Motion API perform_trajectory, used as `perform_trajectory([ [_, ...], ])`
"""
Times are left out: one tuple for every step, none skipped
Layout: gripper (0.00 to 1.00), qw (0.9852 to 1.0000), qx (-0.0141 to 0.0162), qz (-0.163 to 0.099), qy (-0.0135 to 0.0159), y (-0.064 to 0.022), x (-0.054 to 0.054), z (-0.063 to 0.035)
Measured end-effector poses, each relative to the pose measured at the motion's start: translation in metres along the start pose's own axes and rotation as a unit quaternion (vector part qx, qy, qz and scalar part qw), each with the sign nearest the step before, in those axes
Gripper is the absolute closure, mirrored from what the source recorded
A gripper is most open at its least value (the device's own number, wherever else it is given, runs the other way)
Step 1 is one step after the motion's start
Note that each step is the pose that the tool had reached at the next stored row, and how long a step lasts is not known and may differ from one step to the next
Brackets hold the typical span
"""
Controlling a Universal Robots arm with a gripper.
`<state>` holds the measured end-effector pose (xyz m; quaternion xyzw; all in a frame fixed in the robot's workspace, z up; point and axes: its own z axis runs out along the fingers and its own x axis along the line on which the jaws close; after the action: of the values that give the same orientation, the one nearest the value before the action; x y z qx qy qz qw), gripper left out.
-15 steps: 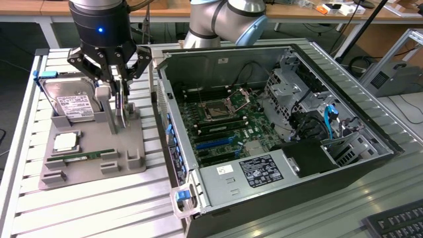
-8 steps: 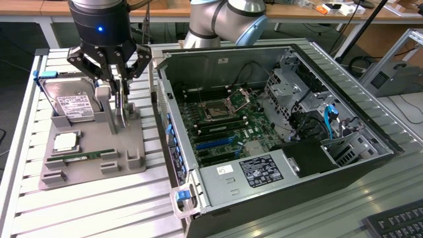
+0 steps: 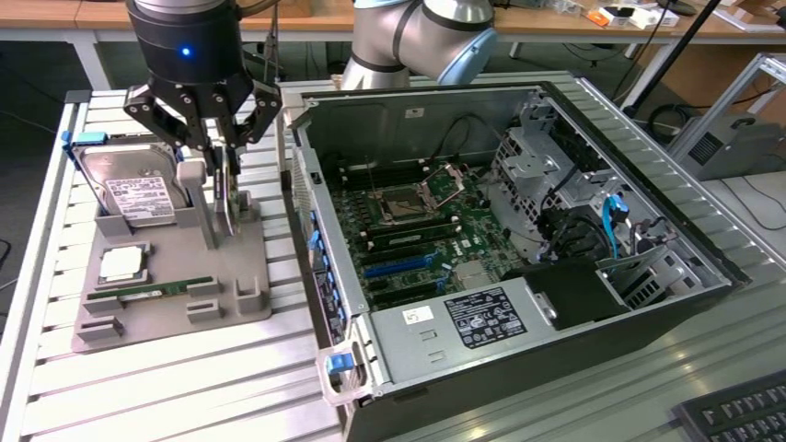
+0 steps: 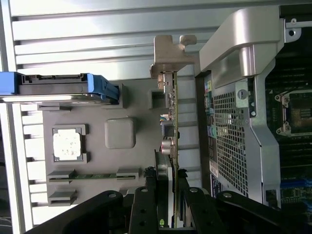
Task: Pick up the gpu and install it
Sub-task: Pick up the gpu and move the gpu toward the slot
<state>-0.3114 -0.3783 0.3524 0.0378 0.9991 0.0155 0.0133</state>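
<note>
The gpu stands on edge over the grey holder tray, at the exterior view's left of the open computer case. My gripper reaches down from above, one finger on each face of the card, shut on it. In the wrist view the gpu appears edge-on as a thin green board with its silver bracket at the far end. My gripper has its black fingers pressed on either side of it. I cannot tell whether the card's lower edge still rests in the tray.
The tray also carries a hard drive with blue handles, a square processor and a RAM stick. Inside the case lies the motherboard with blue slots. A keyboard sits at the near corner, on the exterior view's right.
</note>
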Motion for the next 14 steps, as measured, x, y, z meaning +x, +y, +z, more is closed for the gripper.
perform_trajectory([
  [0.73,1.0,0.0,0.0,0.0,0.0,0.0,-0.0002],
  [0.73,1.0,0.0,0.0,0.0,0.0,0.0,-0.0004],
  [0.73,1.0,0.0,0.0,0.0,0.0,0.0,-0.0005],
  [0.73,1.0,0.0,0.0,0.0,0.0,0.0,-0.0007],
  [0.73,1.0,-0.0001,0.0,0.0,0.0,0.0,-0.001],
  [0.73,1.0,-0.0001,0.0,0.0,0.0,0.0,-0.0012],
  [0.73,1.0,-0.0001,0.0,0.0001,0.0,0.0,-0.0015],
  [0.73,1.0,-0.0001,0.0,0.0,0.0,0.0,-0.0017],
  [0.73,1.0,-0.0002,0.0,0.0,0.0001,0.0,-0.0019],
  [0.73,1.0,-0.0002,0.0,0.0,0.0001,0.0,-0.0022],
  [0.73,1.0,-0.0002,0.0,0.0,0.0001,0.0,-0.0024],
  [0.73,1.0,-0.0003,0.0,0.0,0.0001,-0.0001,-0.0027],
  [0.73,1.0,-0.0003,0.0,0.0,0.0001,-0.0001,-0.003],
  [0.73,1.0,-0.0003,0.0,0.0001,0.0001,-0.0001,-0.0036],
])
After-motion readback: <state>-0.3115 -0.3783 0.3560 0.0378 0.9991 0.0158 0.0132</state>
